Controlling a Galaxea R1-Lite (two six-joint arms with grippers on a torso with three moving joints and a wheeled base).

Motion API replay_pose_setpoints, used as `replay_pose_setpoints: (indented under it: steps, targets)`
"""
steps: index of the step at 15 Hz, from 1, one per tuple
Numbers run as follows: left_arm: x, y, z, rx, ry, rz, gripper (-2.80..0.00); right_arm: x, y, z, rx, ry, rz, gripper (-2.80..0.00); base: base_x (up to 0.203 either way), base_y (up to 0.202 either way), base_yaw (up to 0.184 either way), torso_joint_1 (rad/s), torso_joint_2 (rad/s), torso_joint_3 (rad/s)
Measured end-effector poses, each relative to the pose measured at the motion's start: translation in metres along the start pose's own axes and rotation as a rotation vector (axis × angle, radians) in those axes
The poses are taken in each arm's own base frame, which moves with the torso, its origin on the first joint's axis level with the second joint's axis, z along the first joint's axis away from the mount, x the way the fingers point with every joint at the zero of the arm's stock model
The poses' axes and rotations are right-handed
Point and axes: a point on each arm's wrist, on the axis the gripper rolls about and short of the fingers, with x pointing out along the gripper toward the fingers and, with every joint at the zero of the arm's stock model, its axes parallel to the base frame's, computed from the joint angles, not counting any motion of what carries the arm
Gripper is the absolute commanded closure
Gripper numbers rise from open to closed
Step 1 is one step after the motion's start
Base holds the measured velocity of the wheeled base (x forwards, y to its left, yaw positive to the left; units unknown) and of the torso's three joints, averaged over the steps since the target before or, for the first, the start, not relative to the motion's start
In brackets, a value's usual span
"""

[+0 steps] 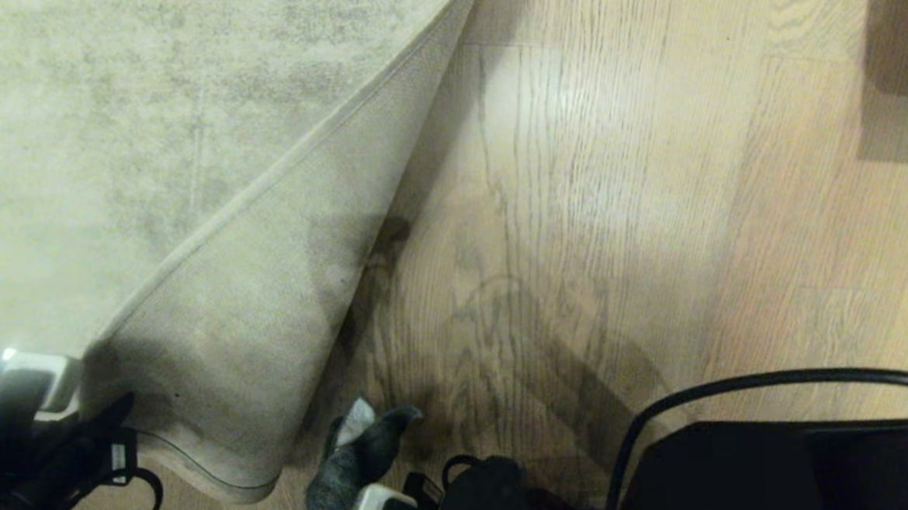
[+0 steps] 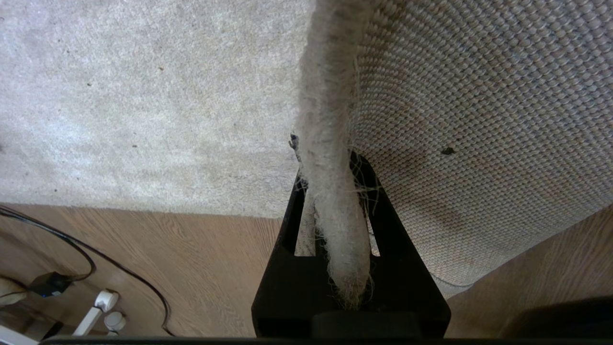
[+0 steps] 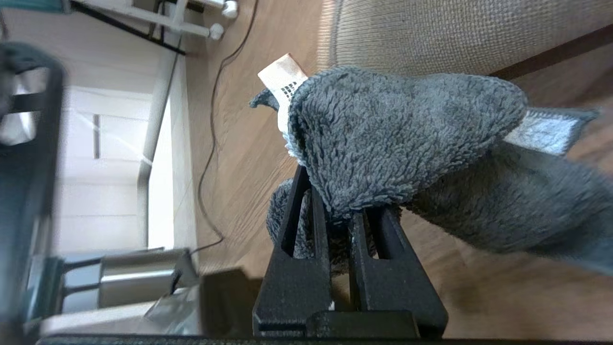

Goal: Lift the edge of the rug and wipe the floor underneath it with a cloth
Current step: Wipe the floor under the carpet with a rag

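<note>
Here, lower left of the head view: left gripper pinched shut on the rug edge, the thin-hemmed border of a large pale grey-beige rug with mottled short pile, folded back so its plain woven backing faces up. In the left wrist view, black fingers closed on either side of the frayed hem, with the weave curving off toward the right of that frame.

Bottom centre of the head view: right gripper, jaws closed tight on the cloth, a small dark grey-green fluffy rag with a pale label. In the right wrist view, the rag bunched over the fingertips and trailing off to the right of the frame, hanging clear of the planks as far as can be told.

Exposed to the right of the fold: the floor, light-brown wooden planks with dark wavy grain and a slight sheen, shadowed along the fold line. Fold running diagonally from top centre of the head view down to bottom left of centre; uncovered strip lying up and slightly right from the rag, its long axis following that diagonal. Right arm clearly the nearer and the only free one; left arm tied up holding the flap.

Likely next: lower the rag onto the wood just beside the fold and stroke along it. Risk: snagging the hanging flap.
</note>
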Motion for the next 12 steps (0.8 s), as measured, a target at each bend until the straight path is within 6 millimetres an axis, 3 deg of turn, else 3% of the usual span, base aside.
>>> replay_pose_setpoints:
  steps: [4,8,12]
  targets:
    - [0.0,0.0,0.0,0.002,-0.001,0.0,0.0,0.024,-0.016,-0.013,0.003,-0.025,-0.11,0.0,0.0,0.0,0.0,0.0,0.0,0.0]
    - [0.0,-0.001,0.0,0.006,-0.001,-0.003,0.0,0.034,-0.055,-0.022,0.013,-0.057,-0.236,0.0,0.0,0.0,0.0,0.0,0.0,0.0]
    - [0.0,-0.001,0.0,0.005,0.002,-0.006,0.0,0.039,-0.094,-0.013,0.011,-0.119,-0.328,0.0,0.0,0.0,0.0,0.0,0.0,0.0]
